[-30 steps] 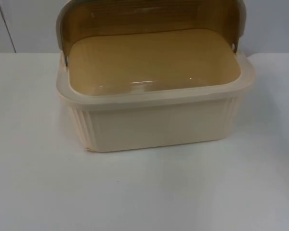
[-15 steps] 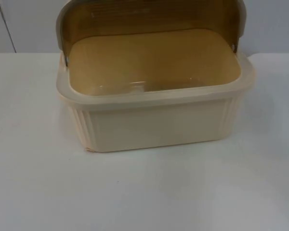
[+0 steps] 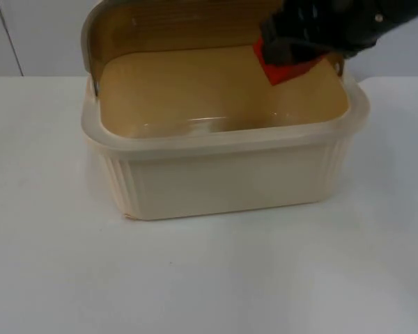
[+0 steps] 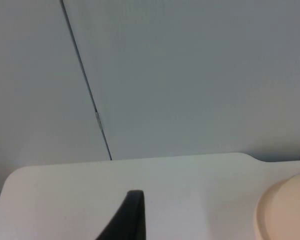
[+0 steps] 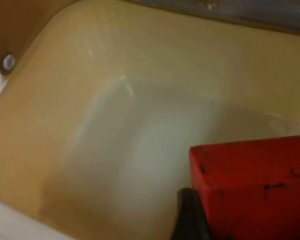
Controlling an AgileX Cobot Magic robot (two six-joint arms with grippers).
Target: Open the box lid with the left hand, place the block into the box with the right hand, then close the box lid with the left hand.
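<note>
A cream ribbed box [image 3: 223, 177] stands on the white table with its amber see-through lid [image 3: 174, 24] swung up and back. My right gripper [image 3: 290, 57] reaches in from the upper right and is shut on a red block [image 3: 287, 68], held over the box's back right corner, above the rim. In the right wrist view the red block [image 5: 255, 185] hangs over the box's bare floor [image 5: 140, 150], with one black fingertip [image 5: 189, 214] against its side. My left gripper [image 4: 134, 217] waits high over the table near the grey wall, the box's rim [image 4: 285, 210] beside it.
The grey partition wall [image 3: 42, 35] rises right behind the box. White table [image 3: 209, 278] spreads in front of the box and to both sides.
My right arm has come in from the upper right with the red block and now holds it over the open box. The box and lid have not moved.
</note>
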